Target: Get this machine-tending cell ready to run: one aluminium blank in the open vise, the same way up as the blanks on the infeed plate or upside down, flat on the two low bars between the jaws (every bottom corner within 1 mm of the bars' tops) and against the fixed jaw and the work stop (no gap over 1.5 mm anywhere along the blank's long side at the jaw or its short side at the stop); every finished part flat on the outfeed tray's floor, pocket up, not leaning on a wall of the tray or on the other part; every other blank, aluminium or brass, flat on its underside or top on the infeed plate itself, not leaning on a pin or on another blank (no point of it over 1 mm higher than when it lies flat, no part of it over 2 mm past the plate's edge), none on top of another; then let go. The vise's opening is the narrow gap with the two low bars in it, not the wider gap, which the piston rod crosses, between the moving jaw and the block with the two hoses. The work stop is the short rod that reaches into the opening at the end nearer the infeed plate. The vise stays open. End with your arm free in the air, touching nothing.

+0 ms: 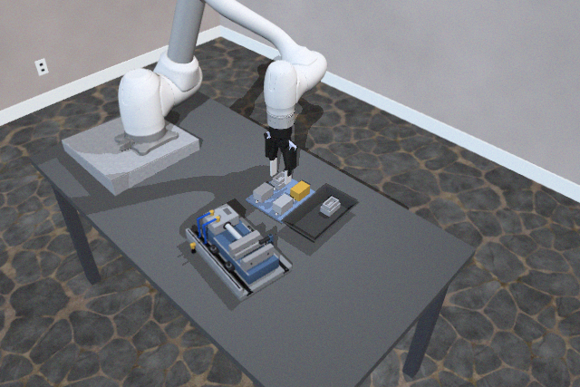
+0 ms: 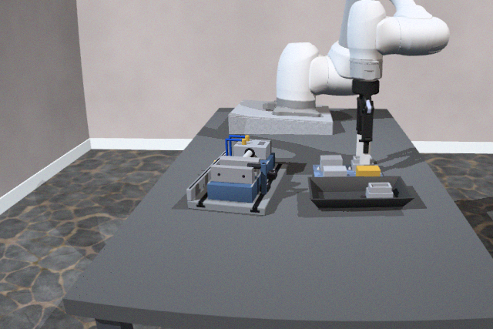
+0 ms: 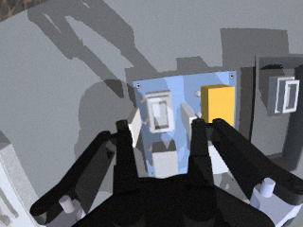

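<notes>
My gripper is open over the infeed plate. Its fingertips stand on either side of a pocketed finished part, with gaps visible. That part is pocket up beside pins; contact with them is unclear. Two aluminium blanks and a brass blank are on the plate. Another finished part is pocket up in the outfeed tray. The vise is open, with no blank visible in it.
The work stop is at the vise opening's infeed side. Blue hoses rise at the vise's rear block. The tray's sloping walls are close beside the plate. The robot's pedestal is behind.
</notes>
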`<state>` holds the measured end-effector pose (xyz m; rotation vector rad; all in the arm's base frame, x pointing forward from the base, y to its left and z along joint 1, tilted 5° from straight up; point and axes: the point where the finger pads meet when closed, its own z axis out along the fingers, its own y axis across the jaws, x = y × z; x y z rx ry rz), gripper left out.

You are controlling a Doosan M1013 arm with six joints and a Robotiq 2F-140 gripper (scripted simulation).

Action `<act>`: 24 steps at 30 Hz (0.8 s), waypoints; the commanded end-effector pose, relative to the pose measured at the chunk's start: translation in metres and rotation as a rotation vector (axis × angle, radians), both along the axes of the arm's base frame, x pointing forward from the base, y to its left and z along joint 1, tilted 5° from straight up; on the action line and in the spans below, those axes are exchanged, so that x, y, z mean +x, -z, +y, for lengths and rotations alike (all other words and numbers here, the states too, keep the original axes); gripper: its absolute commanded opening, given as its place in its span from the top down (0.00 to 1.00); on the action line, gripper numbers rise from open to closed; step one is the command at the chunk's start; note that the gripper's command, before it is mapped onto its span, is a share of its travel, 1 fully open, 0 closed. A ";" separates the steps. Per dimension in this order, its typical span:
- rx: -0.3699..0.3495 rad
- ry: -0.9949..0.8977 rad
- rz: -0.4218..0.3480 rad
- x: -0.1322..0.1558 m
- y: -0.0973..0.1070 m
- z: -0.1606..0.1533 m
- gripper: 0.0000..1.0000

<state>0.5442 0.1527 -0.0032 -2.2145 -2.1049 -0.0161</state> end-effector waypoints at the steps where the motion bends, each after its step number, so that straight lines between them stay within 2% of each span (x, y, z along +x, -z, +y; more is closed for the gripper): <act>1: 0.000 0.000 0.000 0.000 0.000 0.000 0.60; 5: 0.000 0.000 0.000 0.000 0.000 0.000 0.60; 6: 0.000 0.000 0.000 0.000 0.000 0.000 1.00; 24: 0.000 0.000 0.000 0.000 0.000 0.000 1.00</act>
